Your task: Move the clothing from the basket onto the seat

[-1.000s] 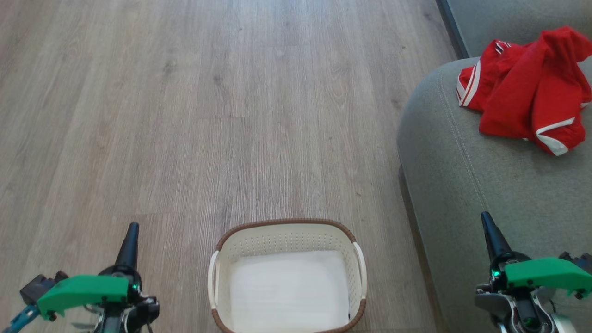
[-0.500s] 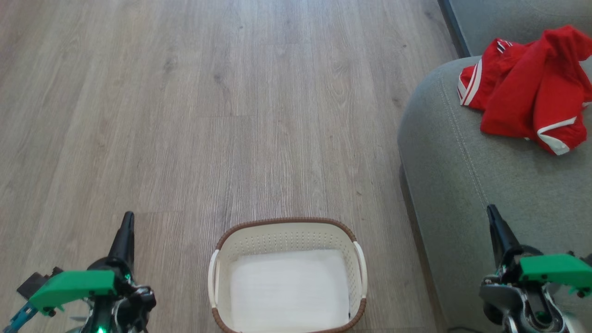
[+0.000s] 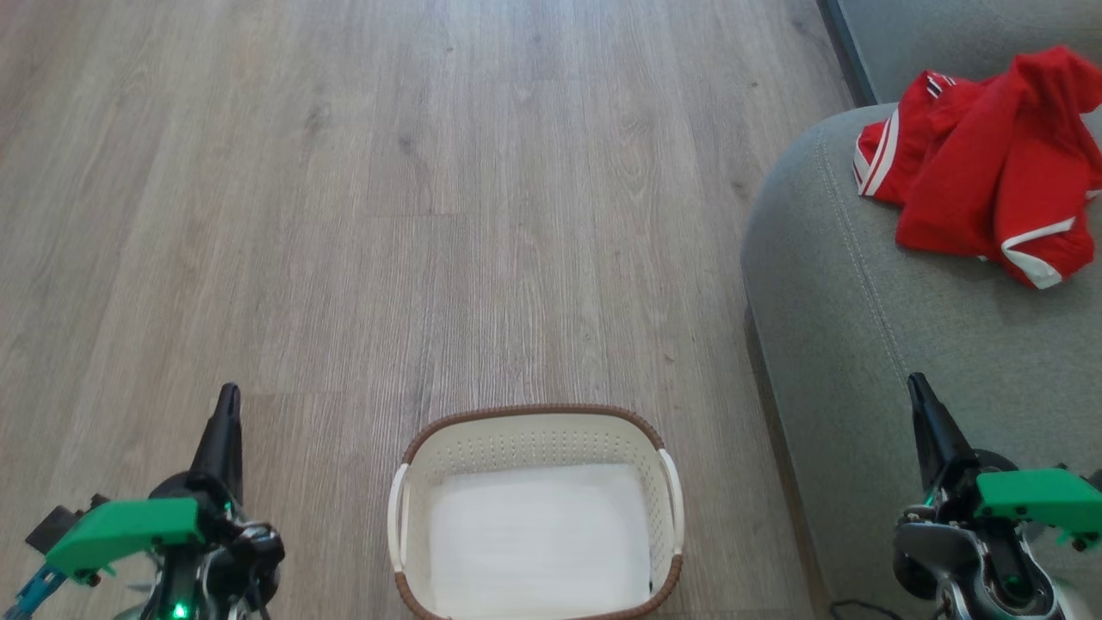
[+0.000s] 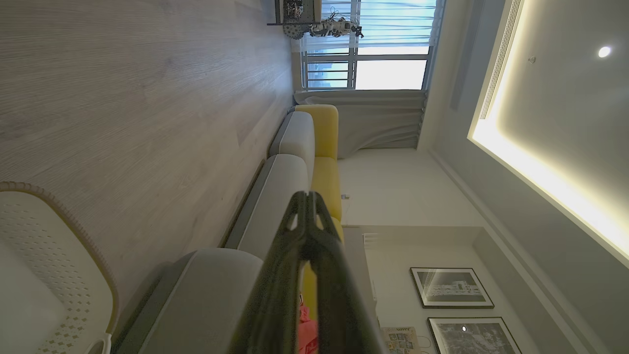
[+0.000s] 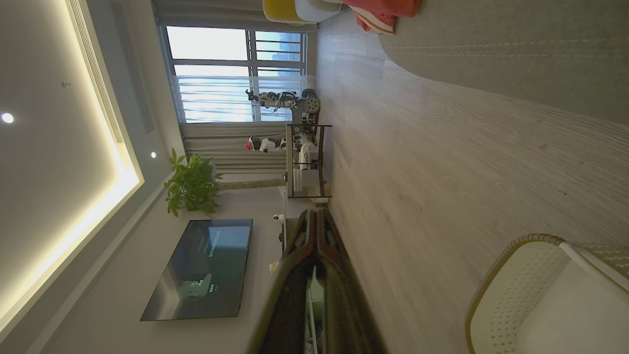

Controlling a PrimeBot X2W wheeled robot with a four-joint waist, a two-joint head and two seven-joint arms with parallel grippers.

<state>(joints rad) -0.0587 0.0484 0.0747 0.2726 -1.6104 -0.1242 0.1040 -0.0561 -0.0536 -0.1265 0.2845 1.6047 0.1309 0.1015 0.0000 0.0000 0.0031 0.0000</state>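
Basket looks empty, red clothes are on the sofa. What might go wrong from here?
The clothing lies bunched near the rounded edge of the seat, so it might slide to the floor. The right end effector, shut, hangs close by the seat; a sideways sweep may snag its fabric. The basket sits right ahead of the robot; rolling forward would likely hit it.

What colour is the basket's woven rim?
Brown rim on the cream-white plastic basket; head view best.

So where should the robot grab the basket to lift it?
Probably by the white handles on either side of the basket, from above, one tool each: left tool, right tool. The handles bow outward, and the basket stands upright, open on top.
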